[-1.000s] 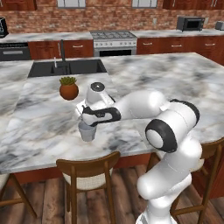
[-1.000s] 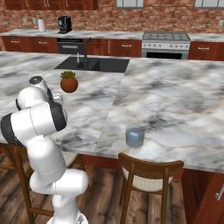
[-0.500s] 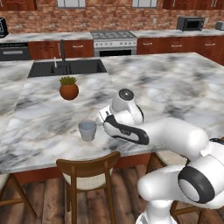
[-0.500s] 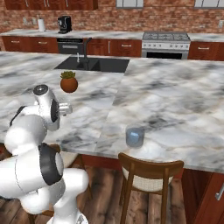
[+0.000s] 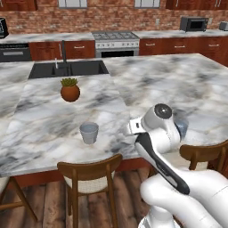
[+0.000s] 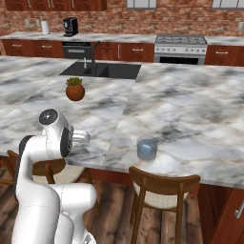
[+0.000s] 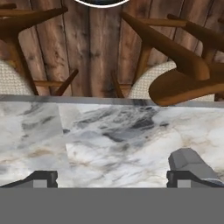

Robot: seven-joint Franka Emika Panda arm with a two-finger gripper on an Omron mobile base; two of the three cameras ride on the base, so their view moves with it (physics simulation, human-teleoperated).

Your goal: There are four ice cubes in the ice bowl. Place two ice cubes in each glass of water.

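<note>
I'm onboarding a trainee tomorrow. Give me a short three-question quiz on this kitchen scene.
1. True or false: the hand is holding an ice cube.
2. Which sits closer to the sink: the potted plant or the left glass?
3. In the right base view, the right glass stands just beyond the back of a ____.

Key: 1 false, its fingers are spread and empty; 2 the potted plant; 3 chair.

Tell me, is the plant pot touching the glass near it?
Apart. In the left base view, bare marble counter plainly separates the plant pot from the glass.
</note>
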